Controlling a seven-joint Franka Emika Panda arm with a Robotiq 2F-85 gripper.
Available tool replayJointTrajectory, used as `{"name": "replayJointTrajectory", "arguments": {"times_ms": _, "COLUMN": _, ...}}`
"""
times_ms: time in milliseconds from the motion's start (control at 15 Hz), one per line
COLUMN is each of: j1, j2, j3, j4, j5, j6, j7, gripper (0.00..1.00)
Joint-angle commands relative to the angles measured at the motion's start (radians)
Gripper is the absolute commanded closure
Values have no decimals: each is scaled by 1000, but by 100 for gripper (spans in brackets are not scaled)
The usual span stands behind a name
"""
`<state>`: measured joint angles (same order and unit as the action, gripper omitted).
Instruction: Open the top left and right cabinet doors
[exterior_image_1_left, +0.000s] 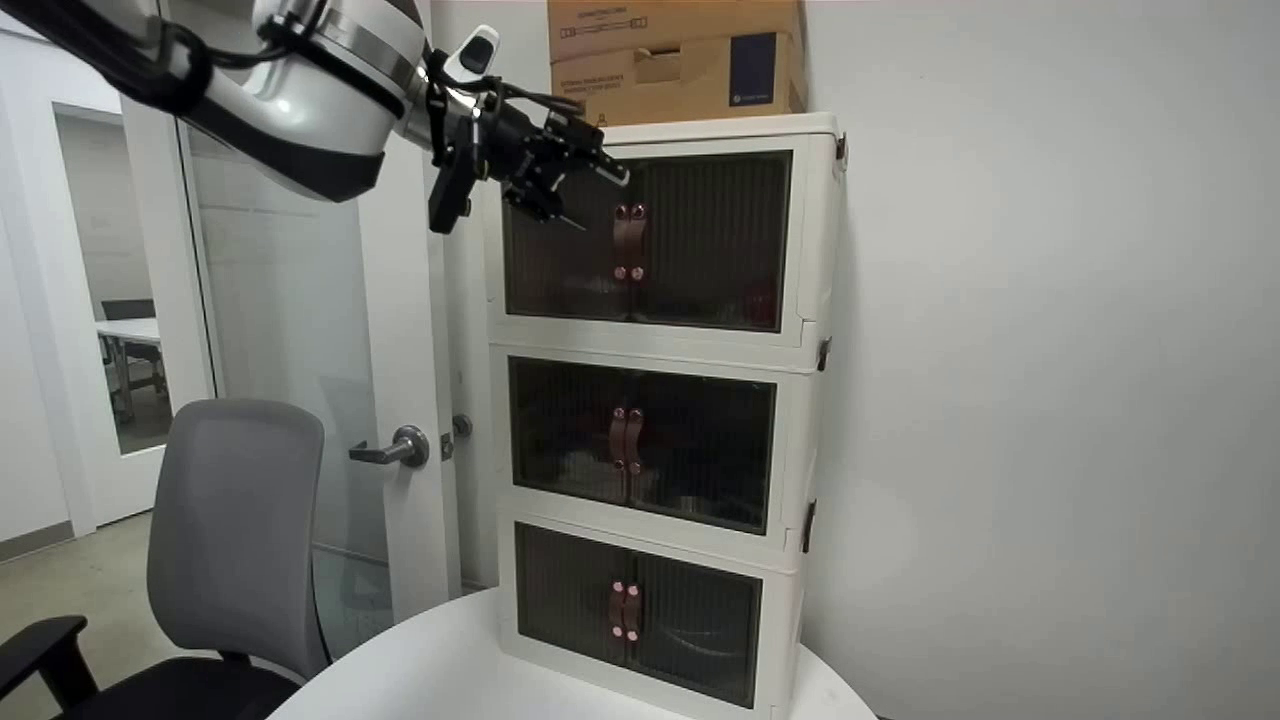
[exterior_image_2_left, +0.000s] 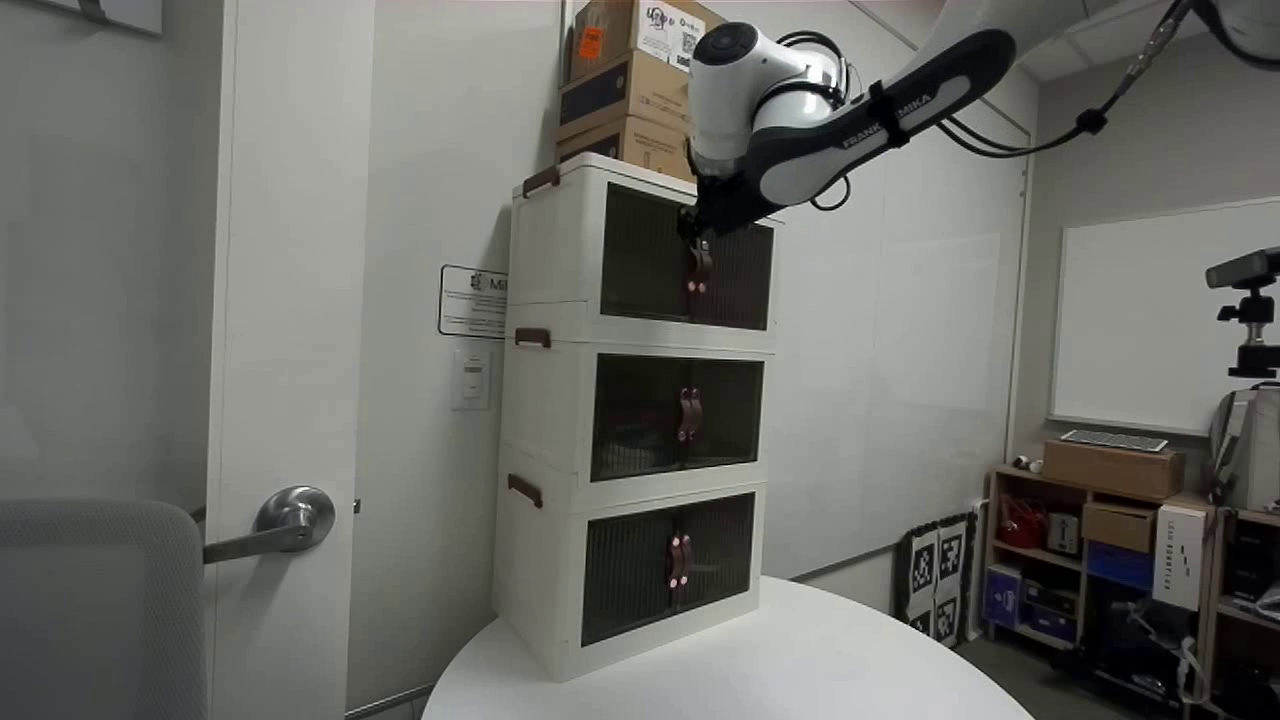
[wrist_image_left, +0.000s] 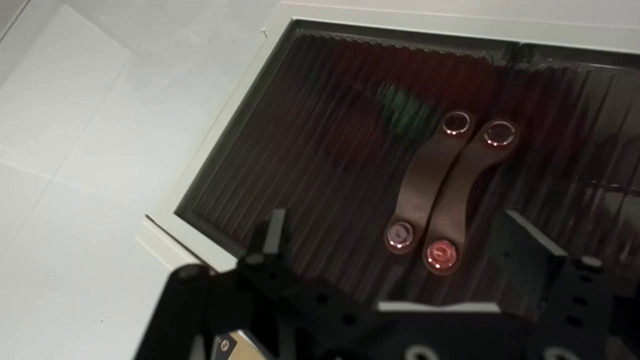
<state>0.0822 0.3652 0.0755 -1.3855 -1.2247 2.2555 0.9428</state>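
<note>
1. Wrist view: the gripper (wrist_image_left: 395, 220) stands wide, two brown handles (wrist_image_left: 425, 175) showing between its fingers (wrist_image_left: 274, 234).
2. In an exterior view, the top left door (exterior_image_1_left: 565, 270) and top right door (exterior_image_1_left: 715, 240) are closed, on the cabinet (exterior_image_1_left: 650, 348) by the far edge of the tabletop (exterior_image_1_left: 430, 660).
3. In an exterior view, the gripper hangs before these doors, contact unclear.

Soft, even light fills both exterior views; the counter (exterior_image_2_left: 850, 660) shows bright white at the bottom of frame, while the top doors (exterior_image_1_left: 712, 245) read nearly black. In an exterior view a soft shadow lies on the wall (exterior_image_2_left: 430, 180) left of the cabinet (exterior_image_2_left: 540, 400), and the lower right corner is dim. The wrist view darkens at centre: rivets (wrist_image_left: 441, 254) glint, while the fingers (wrist_image_left: 274, 232), lower down, are blurred.
</note>
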Motion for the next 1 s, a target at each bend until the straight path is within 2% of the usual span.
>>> {"name": "replayJointTrajectory", "arguments": {"times_ms": 0, "j1": 36, "j2": 127, "j3": -45, "j4": 168, "j5": -8, "j6": -7, "j7": 14, "gripper": 0}}
{"name": "replayJointTrajectory", "arguments": {"times_ms": 400, "j1": 75, "j2": 230, "j3": -94, "j4": 280, "j5": -13, "j6": -21, "j7": 14, "gripper": 0}}
{"name": "replayJointTrajectory", "arguments": {"times_ms": 467, "j1": 66, "j2": 235, "j3": -82, "j4": 281, "j5": -31, "j6": -26, "j7": 24, "gripper": 19}}
{"name": "replayJointTrajectory", "arguments": {"times_ms": 933, "j1": 87, "j2": 236, "j3": -89, "j4": 272, "j5": -30, "j6": -65, "j7": 37, "gripper": 73}}
